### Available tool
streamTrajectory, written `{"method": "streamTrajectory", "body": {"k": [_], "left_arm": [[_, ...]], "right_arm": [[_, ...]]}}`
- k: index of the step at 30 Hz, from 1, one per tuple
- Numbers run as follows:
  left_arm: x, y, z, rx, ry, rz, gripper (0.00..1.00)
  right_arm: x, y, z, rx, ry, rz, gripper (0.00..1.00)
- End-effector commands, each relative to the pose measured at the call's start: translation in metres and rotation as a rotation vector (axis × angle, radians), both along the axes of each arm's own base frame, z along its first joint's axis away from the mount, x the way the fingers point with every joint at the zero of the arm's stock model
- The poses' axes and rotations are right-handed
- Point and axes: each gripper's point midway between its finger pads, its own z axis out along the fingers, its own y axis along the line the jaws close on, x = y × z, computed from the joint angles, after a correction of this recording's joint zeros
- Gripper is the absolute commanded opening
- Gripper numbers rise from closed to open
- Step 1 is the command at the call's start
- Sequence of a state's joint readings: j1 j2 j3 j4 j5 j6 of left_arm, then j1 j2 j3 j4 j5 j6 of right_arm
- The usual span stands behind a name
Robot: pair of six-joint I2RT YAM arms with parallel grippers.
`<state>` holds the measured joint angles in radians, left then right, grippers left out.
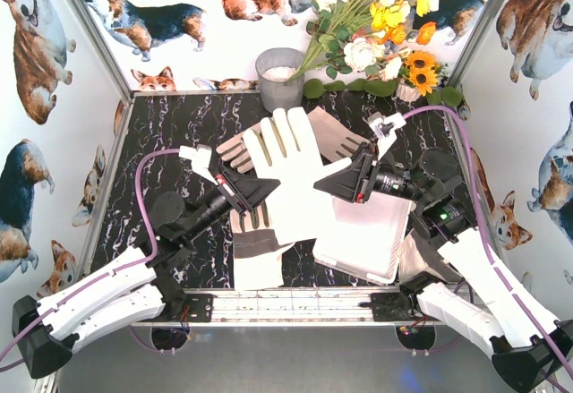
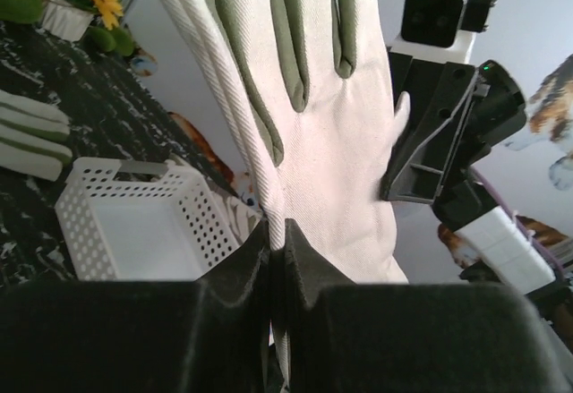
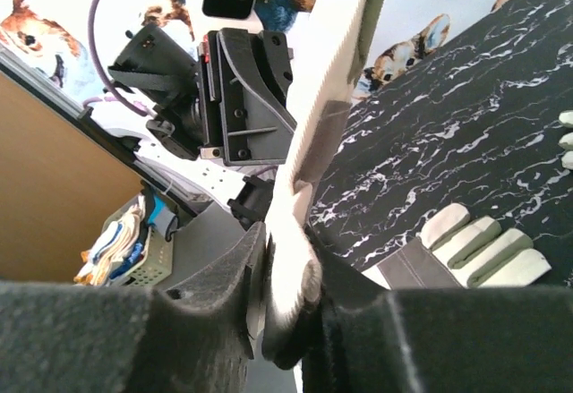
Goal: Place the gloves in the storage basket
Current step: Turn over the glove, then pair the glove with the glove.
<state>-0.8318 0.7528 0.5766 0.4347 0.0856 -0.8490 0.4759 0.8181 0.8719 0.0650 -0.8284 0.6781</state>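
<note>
The left end effector [image 1: 269, 184] is clamped on one edge of a white glove [image 1: 286, 151] held up over the middle of the table [image 1: 170, 129]. The right end effector [image 1: 322, 189] pinches the opposite edge. A second glove [image 1: 255, 241] lies at 6 o'clock and a third glove [image 1: 336, 133] at 12 o'clock. The storage basket [image 1: 358, 236] sits at 4 o'clock.
</note>
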Motion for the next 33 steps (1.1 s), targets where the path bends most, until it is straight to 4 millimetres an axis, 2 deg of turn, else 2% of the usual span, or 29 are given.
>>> {"method": "streamTrajectory", "body": {"k": [1, 5, 7, 12, 13, 17, 23, 26, 29, 33], "left_arm": [[0.001, 0.003, 0.002, 0.079, -0.022, 0.017, 0.0], [-0.003, 0.0, -0.002, 0.109, -0.015, -0.014, 0.0], [-0.003, 0.0, -0.003, 0.115, -0.011, -0.016, 0.0], [-0.002, -0.001, -0.001, 0.119, -0.002, -0.014, 0.0], [-0.002, 0.0, -0.002, 0.128, 0.005, -0.01, 0.0], [0.004, 0.01, -0.014, 0.182, 0.088, 0.052, 0.0], [0.007, 0.023, -0.071, 0.306, 0.294, 0.119, 0.0], [0.01, 0.04, -0.107, 0.407, 0.419, 0.204, 0.0], [0.008, 0.057, -0.133, 0.506, 0.489, 0.267, 0.0], [0.0, 0.072, -0.166, 0.623, 0.575, 0.3, 0.0]], "right_arm": [[0.002, -0.005, 0.004, -0.003, -0.019, -0.047, 0.27], [0.006, -0.006, -0.002, -0.022, -0.003, -0.07, 0.43], [0.01, -0.006, -0.007, -0.038, 0.013, -0.085, 0.44], [0.02, -0.008, -0.03, -0.127, 0.092, -0.131, 0.03], [0.022, -0.01, -0.033, -0.151, 0.101, -0.146, 0.0], [0.033, -0.02, -0.056, -0.237, 0.181, -0.251, 0.0], [0.033, -0.009, -0.109, -0.371, 0.341, -0.361, 0.0], [0.032, -0.002, -0.142, -0.446, 0.421, -0.417, 0.0], [0.028, 0.008, -0.168, -0.526, 0.433, -0.452, 0.0], [0.026, 0.025, -0.19, -0.58, 0.447, -0.459, 0.0]]}}
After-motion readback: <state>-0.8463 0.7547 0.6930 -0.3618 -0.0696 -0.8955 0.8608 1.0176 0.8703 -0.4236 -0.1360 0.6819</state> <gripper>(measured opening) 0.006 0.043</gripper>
